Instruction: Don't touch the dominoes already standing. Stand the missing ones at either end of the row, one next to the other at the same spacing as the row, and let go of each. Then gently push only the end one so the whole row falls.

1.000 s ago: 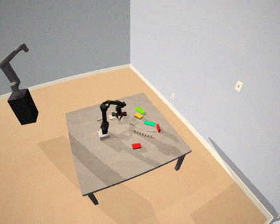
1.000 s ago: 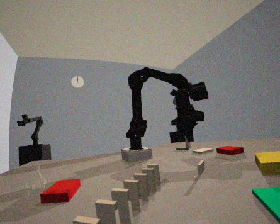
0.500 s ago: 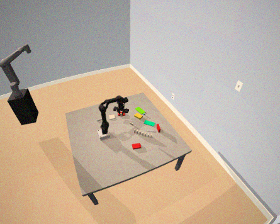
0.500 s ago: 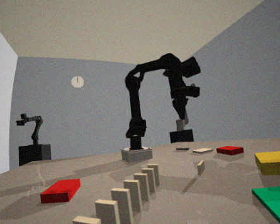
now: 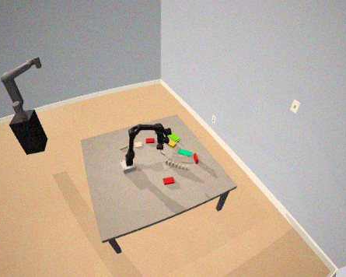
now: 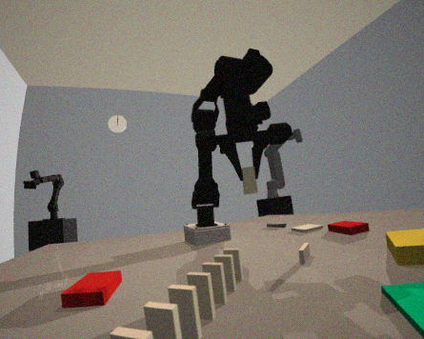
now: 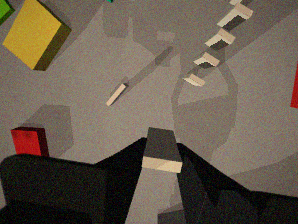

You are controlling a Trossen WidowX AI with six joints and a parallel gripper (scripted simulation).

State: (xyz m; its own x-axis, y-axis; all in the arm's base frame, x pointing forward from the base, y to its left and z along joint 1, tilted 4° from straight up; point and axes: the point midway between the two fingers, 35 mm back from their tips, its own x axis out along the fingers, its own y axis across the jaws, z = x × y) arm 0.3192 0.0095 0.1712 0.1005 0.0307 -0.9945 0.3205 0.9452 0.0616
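The claw (image 5: pixel 160 147) (image 6: pixel 251 177) (image 7: pixel 160 145) is closed on a pale domino (image 6: pixel 250 180) (image 7: pixel 162 161), which hangs upright between the fingertips, its lower end raised well off the counter (image 5: pixel 117 210) (image 6: pixel 143 257) (image 7: pixel 135 115). The standing row (image 5: pixel 176 165) (image 6: pixel 198 290) (image 7: pixel 220 39) lies ahead of the claw; in the wrist view it runs from just right of centre toward the far right. A second loose domino (image 6: pixel 304 253) (image 7: pixel 117 94) stands by itself to the left of the row's nearer end in that view (it is not in line).

The governing relation is between the held domino's broad face and the row's axis. The next move probably calls for carriage to the row's nearer end, with the wrist turned until that face is parallel to its neighbours' faces. Lowering should follow only at matching spacing; an early descent could topple the end domino.
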